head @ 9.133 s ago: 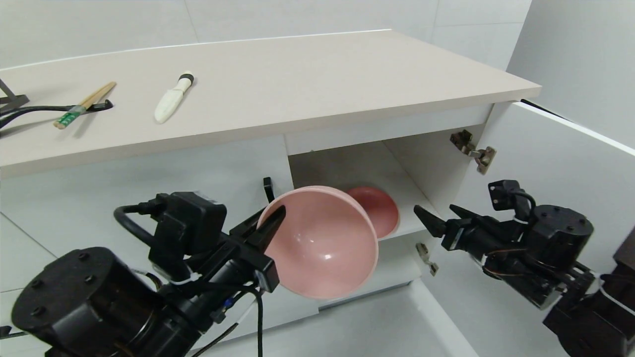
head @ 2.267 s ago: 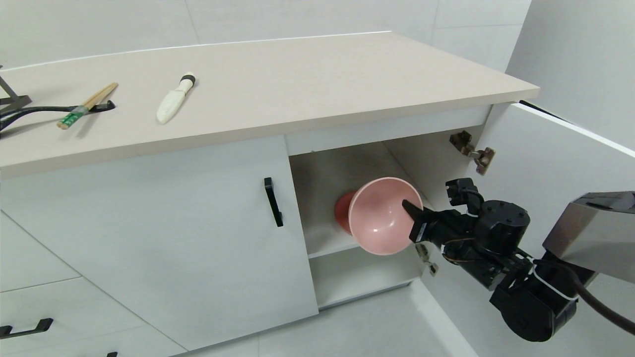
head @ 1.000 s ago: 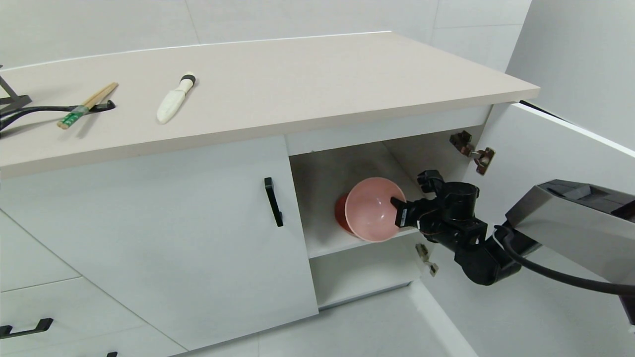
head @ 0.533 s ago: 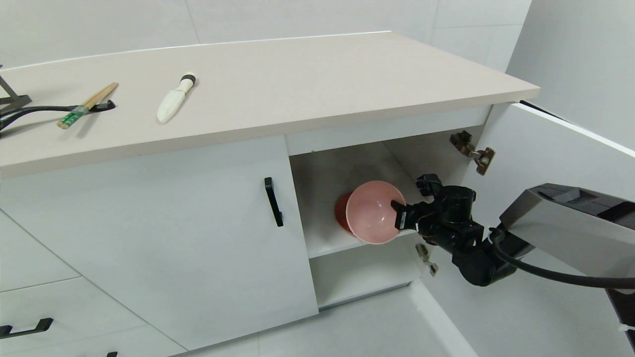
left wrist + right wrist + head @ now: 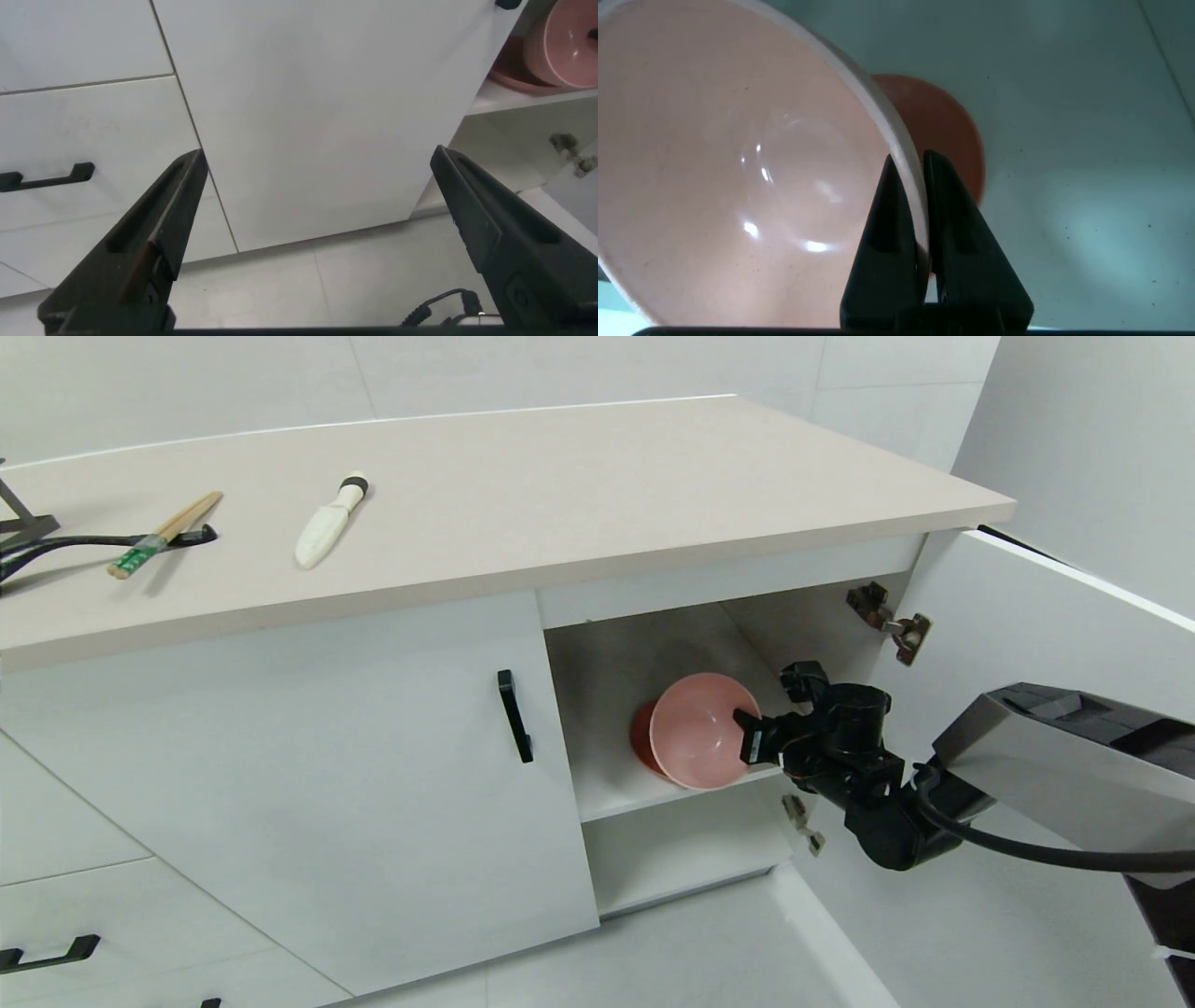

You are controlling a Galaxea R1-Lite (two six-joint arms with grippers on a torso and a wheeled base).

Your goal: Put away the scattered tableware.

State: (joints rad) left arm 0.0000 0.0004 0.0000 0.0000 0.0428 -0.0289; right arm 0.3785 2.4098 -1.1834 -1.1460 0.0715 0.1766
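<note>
pink bowl (image 5: 695,733): tilting just in front of the red plate (image 5: 640,739), right gripper (image 5: 747,733) jaws pinching its rim, likely for nesting. left gripper (image 5: 316,163): jaws standing spread, empty, well apart from the red plate.

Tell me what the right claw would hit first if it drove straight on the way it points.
The right claw, shut on the pink bowl's rim, points into the cupboard. Likely first: the red plate just behind it, though depth is unclear.
</note>
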